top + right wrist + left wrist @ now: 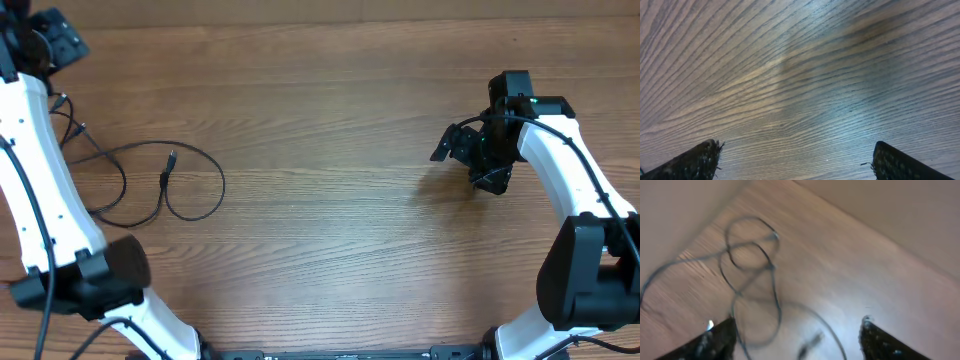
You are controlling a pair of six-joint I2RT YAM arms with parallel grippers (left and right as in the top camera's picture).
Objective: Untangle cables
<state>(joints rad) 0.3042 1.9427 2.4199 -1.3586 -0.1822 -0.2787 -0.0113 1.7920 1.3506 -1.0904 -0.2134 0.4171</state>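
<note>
The cables (pixel 165 185) are thin black cords in loose overlapping loops on the left part of the wooden table, with a small plug end (pixel 170 160) inside one loop. In the blurred left wrist view the cable loops (pixel 752 260) lie ahead of and between my fingers. My left gripper (pixel 55 42) is at the far left corner, above and apart from the cables, and its fingers (pixel 795 340) are open and empty. My right gripper (pixel 462 150) is far to the right over bare wood, and its fingers (pixel 795 160) are open and empty.
The wooden table (pixel 330 220) shows in all views. My white left arm (pixel 40 190) runs along the left edge beside the cables. The right arm (pixel 575 190) stands at the right edge. A pale wall shows beyond the table edge (pixel 880 210).
</note>
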